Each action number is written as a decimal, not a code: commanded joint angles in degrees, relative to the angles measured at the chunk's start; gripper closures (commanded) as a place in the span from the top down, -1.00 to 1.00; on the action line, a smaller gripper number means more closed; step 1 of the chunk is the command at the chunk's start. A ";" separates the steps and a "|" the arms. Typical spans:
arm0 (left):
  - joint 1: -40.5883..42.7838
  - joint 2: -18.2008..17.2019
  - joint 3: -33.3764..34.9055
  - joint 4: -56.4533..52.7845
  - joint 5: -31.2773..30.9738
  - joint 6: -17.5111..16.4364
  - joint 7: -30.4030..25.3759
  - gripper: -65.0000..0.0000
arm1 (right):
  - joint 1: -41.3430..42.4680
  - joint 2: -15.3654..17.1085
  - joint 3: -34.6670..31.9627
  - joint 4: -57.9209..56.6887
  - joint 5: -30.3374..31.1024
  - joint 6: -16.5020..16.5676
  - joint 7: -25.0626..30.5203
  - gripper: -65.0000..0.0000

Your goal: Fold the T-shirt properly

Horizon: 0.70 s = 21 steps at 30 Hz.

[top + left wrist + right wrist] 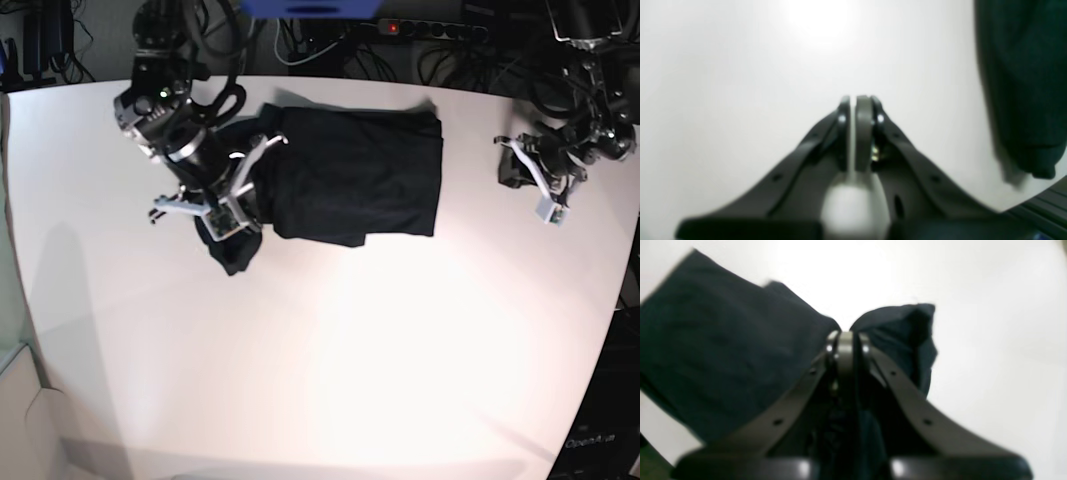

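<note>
Base view shows the T-shirt (355, 175) lying on the white table (330, 360), near the table's far edge. The shirt is black and lies mostly flat, like a wide block. One bunched bit sticks out at the near corner on the side of the right gripper (232, 205).

The right gripper holds that end of the T-shirt up in the air. In the right wrist view, its jaws are pressed together on a pinch of the dark cloth (706, 356). Cloth shows on both sides of the right gripper (846, 335), and a small lump of it stands up just past the tips. This view is blurry, so the folds are hard to make out.

The left gripper (548, 190) is well apart from the T-shirt, past the shirt's other end, over bare table. In the left wrist view, the left gripper (853, 100) has its jaws almost together, with only a thin slit between them, and nothing is in it. A dark edge of the shirt (1023, 83) hangs at the side of that view, away from the jaws.

Black cables (300, 45) lie beyond the far edge of the table, behind the T-shirt.
</note>
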 commanded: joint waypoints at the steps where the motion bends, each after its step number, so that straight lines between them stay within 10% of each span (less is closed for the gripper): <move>1: -0.16 -0.70 -0.08 0.02 1.89 0.12 1.84 -0.89 | 0.32 -0.42 -2.09 1.32 1.16 -0.01 1.62 -1.00; 21: -0.86 -0.87 -0.08 0.02 2.33 0.12 5.18 -0.89 | 1.99 -0.42 -34.09 -0.79 1.34 -4.27 1.62 -1.00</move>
